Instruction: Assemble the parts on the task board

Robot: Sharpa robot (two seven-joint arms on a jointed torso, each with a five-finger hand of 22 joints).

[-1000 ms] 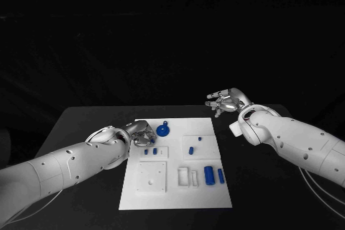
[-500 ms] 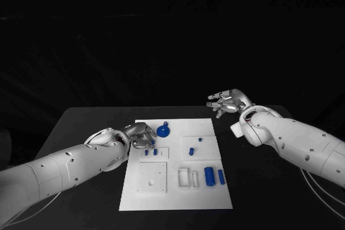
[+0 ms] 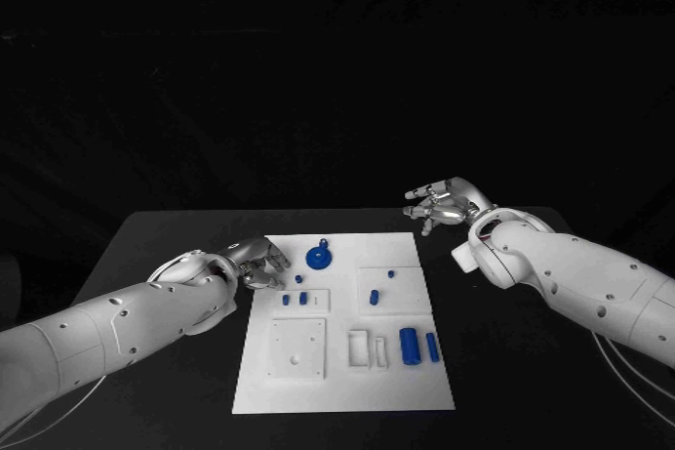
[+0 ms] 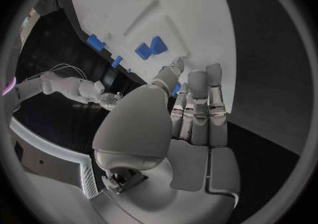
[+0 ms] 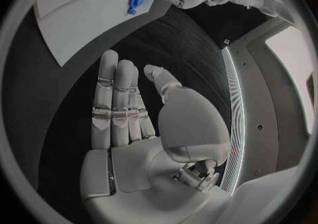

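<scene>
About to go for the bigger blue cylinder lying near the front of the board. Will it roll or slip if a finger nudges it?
The blue cylinder lies on its side on the task board, so a sideways nudge would probably roll it, perhaps into the thinner blue piece beside it. It looks smooth and rigid, so likely a bit slippery. Both hands are off it now.

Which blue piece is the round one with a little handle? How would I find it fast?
Look at the white task board in the middle of the black table. Go to its far edge, near the robot's left hand. There lies the round blue part, a disc with a small knob; the other blue parts are thin pegs or cylinders.
</scene>
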